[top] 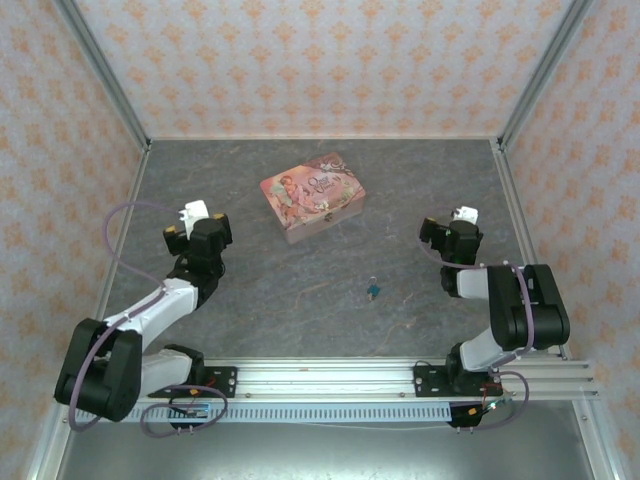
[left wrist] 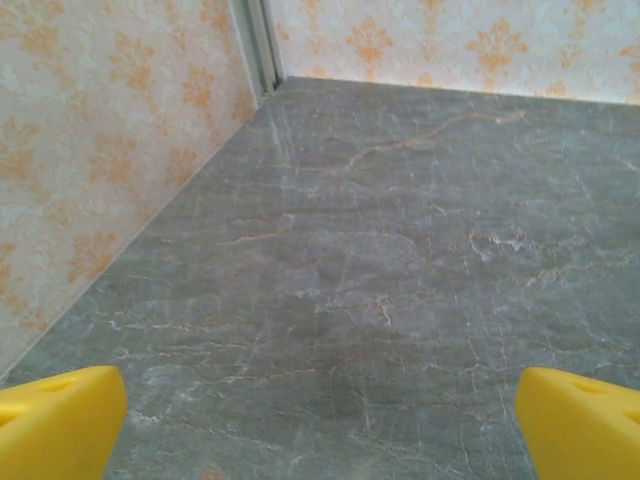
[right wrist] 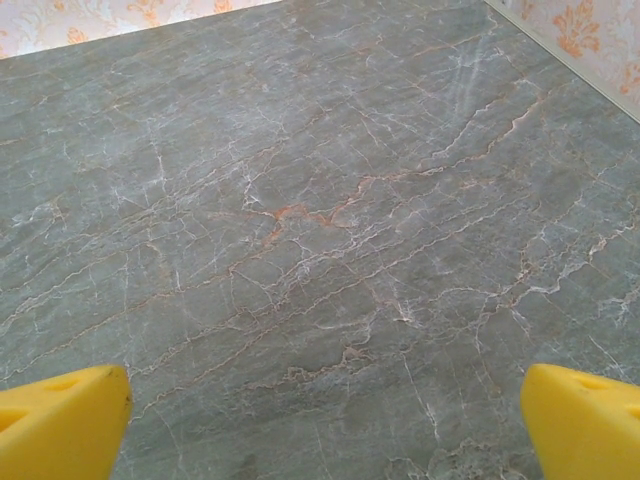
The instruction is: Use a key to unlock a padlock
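The tiny blue-teal padlock (top: 372,291) lies on the grey marbled table (top: 300,300), front of centre, with a small metal shackle at its top. I cannot make out the key in any view. My left gripper (top: 193,215) is at the left, far from the padlock. Its yellow fingers (left wrist: 55,420) stand wide apart over bare table, so it is open and holds nothing. My right gripper (top: 462,218) is at the right, behind and to the right of the padlock. Its yellow fingertips (right wrist: 585,425) are also spread wide, open and empty.
A pink illustrated tin box (top: 312,196) sits at the back centre of the table. Patterned walls close in the table on the left, back and right. An aluminium rail (top: 330,378) carries both arm bases at the near edge.
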`<state>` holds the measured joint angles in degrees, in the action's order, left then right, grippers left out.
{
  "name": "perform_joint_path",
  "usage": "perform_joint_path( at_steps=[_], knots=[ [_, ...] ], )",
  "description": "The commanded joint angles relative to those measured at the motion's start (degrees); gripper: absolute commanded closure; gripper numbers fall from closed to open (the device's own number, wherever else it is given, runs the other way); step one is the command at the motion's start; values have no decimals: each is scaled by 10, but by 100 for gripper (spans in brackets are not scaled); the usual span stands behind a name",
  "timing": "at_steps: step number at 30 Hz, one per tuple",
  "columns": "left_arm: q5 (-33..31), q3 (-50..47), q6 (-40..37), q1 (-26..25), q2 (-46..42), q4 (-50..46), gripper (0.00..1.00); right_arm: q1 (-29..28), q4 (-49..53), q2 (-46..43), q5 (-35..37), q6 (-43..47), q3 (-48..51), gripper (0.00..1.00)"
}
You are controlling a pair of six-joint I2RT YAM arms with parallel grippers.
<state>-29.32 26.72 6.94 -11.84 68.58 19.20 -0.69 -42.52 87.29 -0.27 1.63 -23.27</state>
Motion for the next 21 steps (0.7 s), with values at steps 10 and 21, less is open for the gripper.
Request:
perform_joint_path(
  at_steps=[10, 21],
  knots=[
    [54, -36, -69, 18, 73, 167, 0, 3, -18, 0, -6, 9, -7, 1],
    [146, -42, -69, 64, 169, 268, 3, 3, -18, -1, -6, 8, -8, 1]
  ],
)
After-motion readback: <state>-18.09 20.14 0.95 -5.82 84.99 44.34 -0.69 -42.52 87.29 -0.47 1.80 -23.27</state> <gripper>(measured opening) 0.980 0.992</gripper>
